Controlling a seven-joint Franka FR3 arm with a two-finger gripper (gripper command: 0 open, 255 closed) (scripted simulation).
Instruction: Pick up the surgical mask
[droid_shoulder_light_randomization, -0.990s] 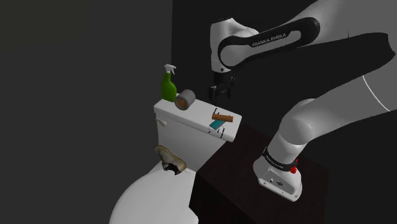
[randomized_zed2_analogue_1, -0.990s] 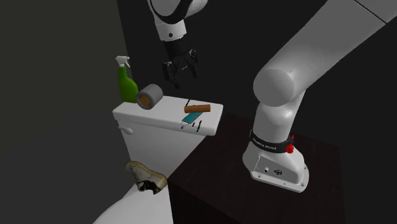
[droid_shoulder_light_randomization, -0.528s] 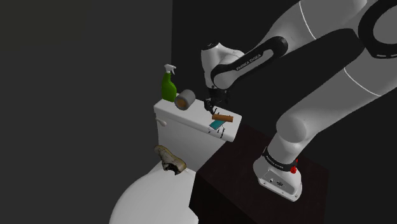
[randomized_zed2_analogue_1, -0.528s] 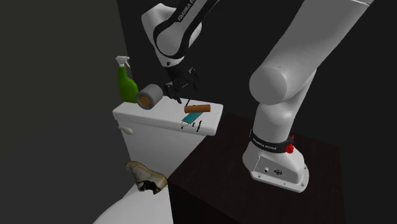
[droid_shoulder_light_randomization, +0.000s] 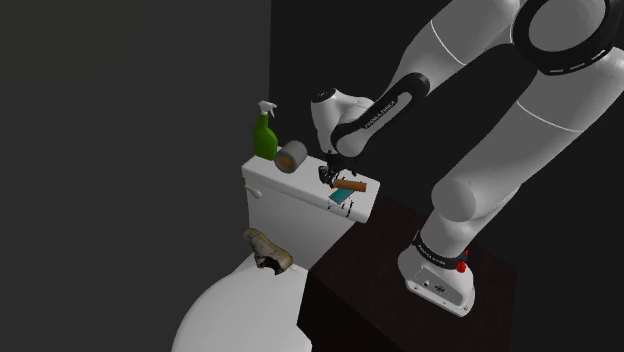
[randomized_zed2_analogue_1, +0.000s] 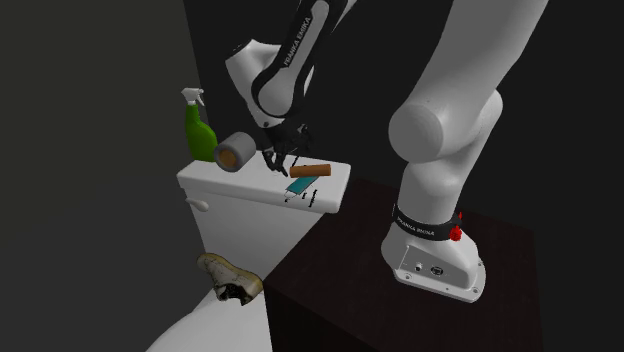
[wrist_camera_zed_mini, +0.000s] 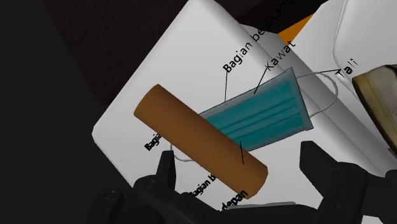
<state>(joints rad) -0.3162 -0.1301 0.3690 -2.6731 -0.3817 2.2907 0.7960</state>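
The claw stands wide open with nothing in it, poised over the white toilet tank lid. The teal surgical mask lies flat on the lid just beyond the fingertips. A brown cylinder lies across it and hides its near end. The black lettering on the lid is partly covered.

the mask is teal, the roll brown, the spray bottle green, the tank lid white with black lettering.
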